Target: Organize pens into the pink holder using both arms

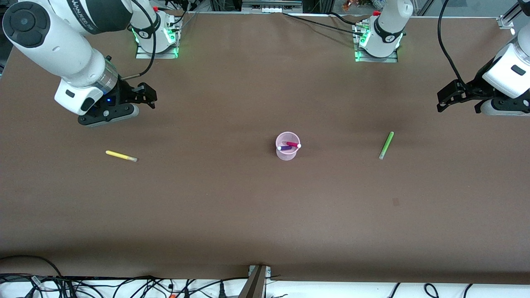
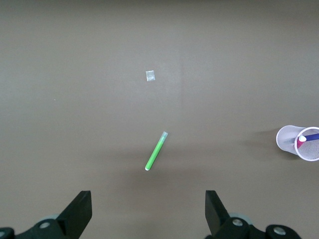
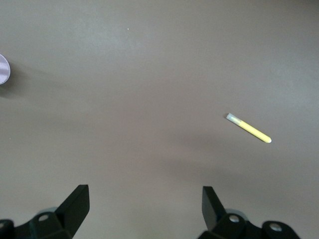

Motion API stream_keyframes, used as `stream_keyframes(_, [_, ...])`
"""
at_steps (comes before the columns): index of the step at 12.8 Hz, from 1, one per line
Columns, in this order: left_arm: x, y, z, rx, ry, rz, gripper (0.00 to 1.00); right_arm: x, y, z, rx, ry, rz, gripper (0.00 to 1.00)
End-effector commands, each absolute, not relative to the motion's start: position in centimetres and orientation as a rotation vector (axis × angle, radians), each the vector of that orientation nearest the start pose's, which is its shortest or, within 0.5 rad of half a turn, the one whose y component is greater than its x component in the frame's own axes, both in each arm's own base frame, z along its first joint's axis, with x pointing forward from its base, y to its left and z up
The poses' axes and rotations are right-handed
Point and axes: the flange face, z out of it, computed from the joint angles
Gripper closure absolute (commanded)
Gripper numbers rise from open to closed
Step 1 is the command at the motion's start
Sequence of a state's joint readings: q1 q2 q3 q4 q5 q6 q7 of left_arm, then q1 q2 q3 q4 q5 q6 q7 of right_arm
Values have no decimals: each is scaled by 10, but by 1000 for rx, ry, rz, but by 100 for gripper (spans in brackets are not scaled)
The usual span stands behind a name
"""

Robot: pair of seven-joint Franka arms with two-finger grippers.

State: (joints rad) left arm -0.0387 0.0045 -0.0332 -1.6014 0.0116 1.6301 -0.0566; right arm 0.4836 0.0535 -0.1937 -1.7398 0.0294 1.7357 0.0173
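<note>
So I'm halfway: the magenta pen (image 1: 293, 144) and purple pen (image 1: 284, 147) stand in the pink holder (image 1: 287, 154) at mid-table. The yellow pen (image 1: 121, 156) and green pen (image 1: 386, 145) lie flat toward either end. Left gripper (image 2: 149, 214) and right gripper (image 3: 144, 211) hang spread wide, empty. Only the holder's edge shows in the right wrist view.

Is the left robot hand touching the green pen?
Apart. The left wrist view shows bare table between the open left hand and the green pen.
</note>
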Motion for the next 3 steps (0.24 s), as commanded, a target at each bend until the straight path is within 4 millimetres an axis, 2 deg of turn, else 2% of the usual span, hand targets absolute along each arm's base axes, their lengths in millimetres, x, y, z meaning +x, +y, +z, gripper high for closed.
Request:
stream_keyframes(1, [561,-41,618,-3133,15,-32,0,548,161,533,-3093,-425,70,0])
stream_keyframes(3, [561,-41,618,-3133,15,-32,0,551,161,536,-3092,-437,62,0])
